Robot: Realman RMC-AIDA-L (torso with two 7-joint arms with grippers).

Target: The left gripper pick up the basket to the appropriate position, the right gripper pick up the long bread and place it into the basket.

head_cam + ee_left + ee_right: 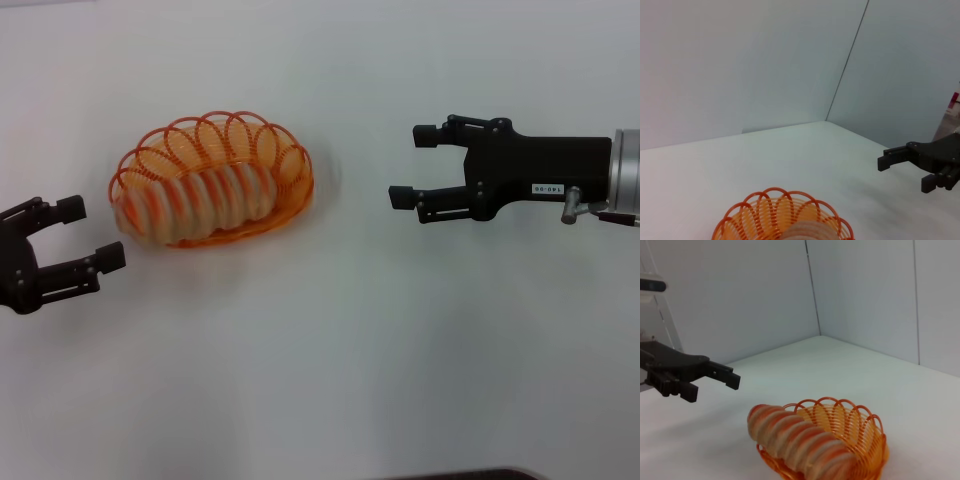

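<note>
The long bread [212, 203] lies in the wire basket [292, 168] on the worktop [330, 360], both probably light, the loaf soft, best gripped mid-length; left end effector [88, 234] and right end effector [412, 166] both released, clear.

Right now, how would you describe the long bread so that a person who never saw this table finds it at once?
On the white table, look between the two black tools for the orange wire basket. The long bread lies inside it, one end sticking out over the rim. It is the only pale tan thing, ridged crosswise with orange-red bands like a caterpillar.
</note>
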